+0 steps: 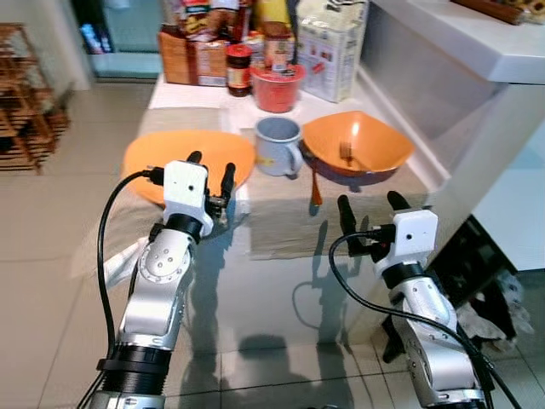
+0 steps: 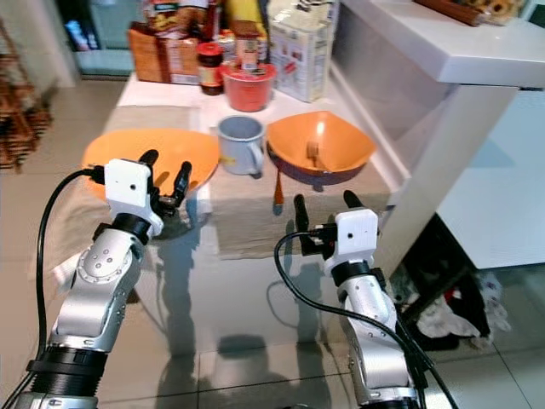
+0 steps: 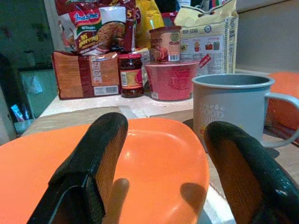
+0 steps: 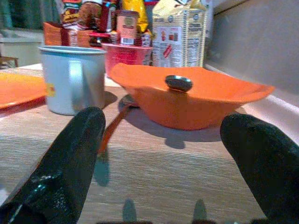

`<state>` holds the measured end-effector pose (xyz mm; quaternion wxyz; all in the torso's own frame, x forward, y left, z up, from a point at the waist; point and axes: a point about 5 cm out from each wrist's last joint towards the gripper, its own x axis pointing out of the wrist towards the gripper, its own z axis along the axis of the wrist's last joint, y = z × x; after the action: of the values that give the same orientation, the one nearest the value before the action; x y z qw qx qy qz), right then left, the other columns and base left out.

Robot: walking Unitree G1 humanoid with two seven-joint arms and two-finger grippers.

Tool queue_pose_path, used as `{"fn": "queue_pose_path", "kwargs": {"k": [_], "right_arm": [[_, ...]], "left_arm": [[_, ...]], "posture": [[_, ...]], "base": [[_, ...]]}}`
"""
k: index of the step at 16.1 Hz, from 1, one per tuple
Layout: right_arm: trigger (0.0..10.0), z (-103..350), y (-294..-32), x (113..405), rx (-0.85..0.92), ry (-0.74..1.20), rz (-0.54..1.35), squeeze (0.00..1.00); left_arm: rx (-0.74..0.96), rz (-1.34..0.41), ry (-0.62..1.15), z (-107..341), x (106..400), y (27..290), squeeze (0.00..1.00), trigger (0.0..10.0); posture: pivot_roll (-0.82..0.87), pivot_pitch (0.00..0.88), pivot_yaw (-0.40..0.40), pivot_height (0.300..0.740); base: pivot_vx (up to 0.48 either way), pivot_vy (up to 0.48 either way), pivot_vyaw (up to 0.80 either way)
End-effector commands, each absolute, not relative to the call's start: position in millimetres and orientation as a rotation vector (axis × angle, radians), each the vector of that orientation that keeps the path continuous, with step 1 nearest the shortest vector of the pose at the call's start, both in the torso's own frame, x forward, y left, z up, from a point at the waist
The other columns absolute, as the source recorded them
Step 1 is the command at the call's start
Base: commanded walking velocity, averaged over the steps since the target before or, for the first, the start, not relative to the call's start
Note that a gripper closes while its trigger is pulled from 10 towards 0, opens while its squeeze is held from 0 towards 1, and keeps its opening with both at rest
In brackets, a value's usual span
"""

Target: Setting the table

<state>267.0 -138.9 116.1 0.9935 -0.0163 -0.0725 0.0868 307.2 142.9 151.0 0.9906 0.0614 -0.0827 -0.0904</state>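
On the left, the left gripper (image 1: 210, 170) is hovering with its fingers parted and holding nothing, right over the near edge of the orange plate (image 1: 170, 158), which is lying on the left side of the placemat (image 1: 281, 230). Just right of the plate, the grey mug (image 1: 278, 145) is standing upright with its handle facing right. Right of the mug, the orange bowl (image 1: 358, 145) is sitting on the mat with a fork (image 1: 346, 152) resting inside it. An orange-handled spoon (image 1: 316, 187) is lying on the mat, its head tucked under the bowl's near-left edge. On the right, the right gripper (image 1: 368, 209) is waiting near the mat's near edge, fingers spread and empty. Groceries (image 1: 247, 43) are crowding the far end of the table (image 1: 298, 315). By my judgement, the setting is well advanced: plate, mug and bowl are placed, while the cutlery probably needs laying out.
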Motion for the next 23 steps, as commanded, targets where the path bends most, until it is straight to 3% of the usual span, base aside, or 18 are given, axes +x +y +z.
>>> {"fn": "queue_pose_path", "kwargs": {"k": [1, 5, 8, 12, 23], "right_arm": [[10.0, 116.7, -141.6, 273.2, -0.022, -0.129, 0.168, 0.0], [10.0, 115.2, -127.5, 287.7, 0.017, -0.102, 0.226, 0.0], [10.0, 117.5, -103.5, 300.8, 0.073, -0.094, 0.305, 0.0], [10.0, 115.7, -92.7, 305.3, 0.099, -0.081, 0.342, 0.0], [10.0, 119.4, -89.5, 316.9, 0.06, -0.127, 0.296, 0.0]], "left_arm": [[0.126, -0.195, -0.167, 154.3, 308.2, 139.3, 0.0, 10.0], [0.148, -0.184, -0.171, 161.4, 306.1, 146.6, 0.0, 10.0], [0.223, -0.151, -0.163, 168.7, 298.5, 171.6, 0.0, 10.0], [0.229, -0.133, -0.165, 172.8, 294.1, 175.4, 0.0, 10.0], [0.249, -0.13, -0.165, 182.7, 289.6, 178.4, 0.0, 10.0]], "posture": [[0.09, 0.0, -0.035, 0.74], [0.16, 0.0, -0.02, 0.74], [0.22, 0.0, -0.015, 0.74], [0.25, 0.0, -0.032, 0.74], [0.29, 0.0, -0.016, 0.74]], "base": [[0.0, 0.0, 0.0], [0.0, 0.0, 0.0], [0.0, 0.0, 0.0], [0.0, 0.0, 0.0], [0.0, 0.0, 0.0]]}}
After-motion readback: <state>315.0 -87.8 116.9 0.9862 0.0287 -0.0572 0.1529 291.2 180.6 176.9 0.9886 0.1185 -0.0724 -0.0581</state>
